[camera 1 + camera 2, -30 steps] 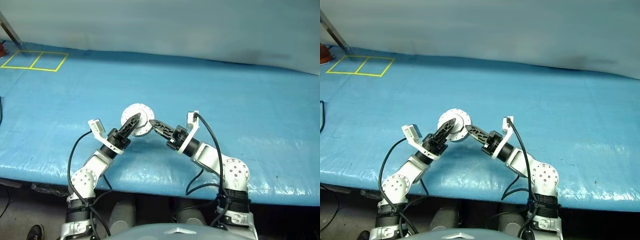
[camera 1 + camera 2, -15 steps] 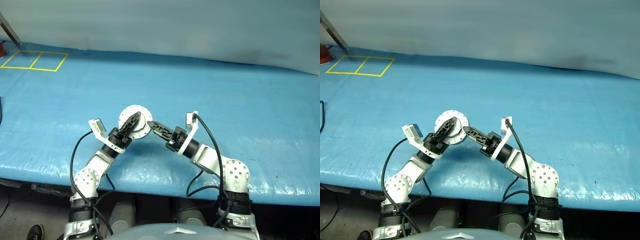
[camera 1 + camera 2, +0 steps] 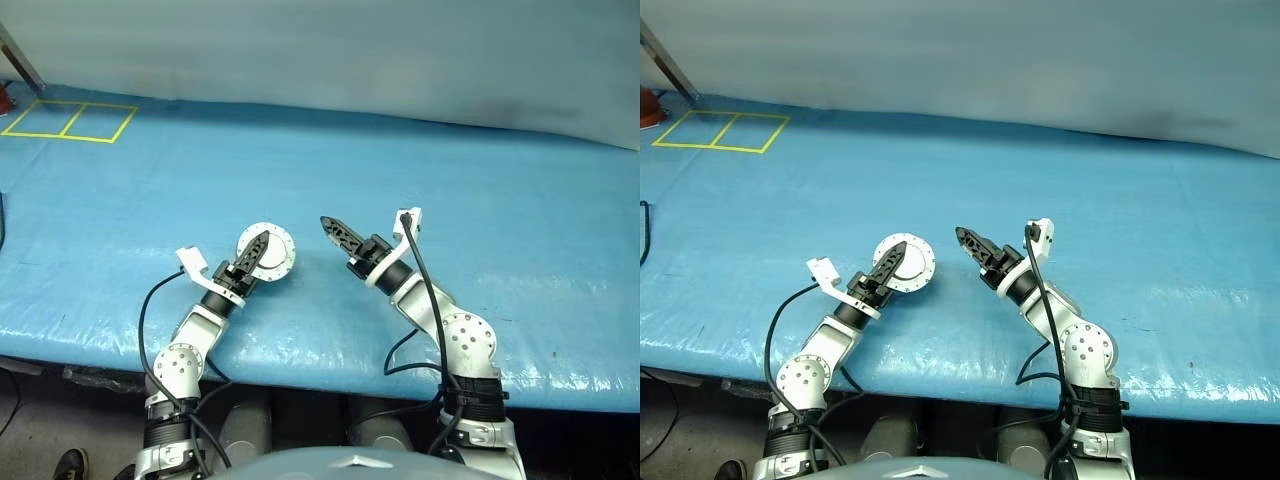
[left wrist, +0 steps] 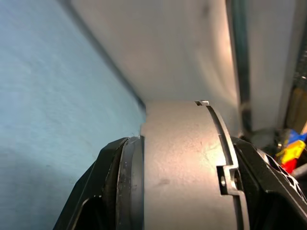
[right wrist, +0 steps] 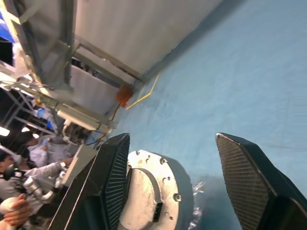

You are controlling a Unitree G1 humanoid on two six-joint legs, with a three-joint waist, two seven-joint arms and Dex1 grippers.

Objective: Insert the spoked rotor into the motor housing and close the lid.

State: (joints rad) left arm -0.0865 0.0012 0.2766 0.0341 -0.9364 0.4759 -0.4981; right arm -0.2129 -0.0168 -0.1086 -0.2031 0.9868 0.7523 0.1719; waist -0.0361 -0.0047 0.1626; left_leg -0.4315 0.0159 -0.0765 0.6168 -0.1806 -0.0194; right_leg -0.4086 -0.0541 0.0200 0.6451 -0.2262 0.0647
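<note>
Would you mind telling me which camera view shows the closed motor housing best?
The left eye view: the motor housing shows whole on the blue table, its lid shut, held by the left gripper. The right eye view matches. The left wrist view gives its grey side wall between the fingers; the right wrist view, its screwed face.

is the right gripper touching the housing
Apart. In the left eye view the right gripper hangs open with blue table showing between it and the housing, which the left gripper holds.
</note>
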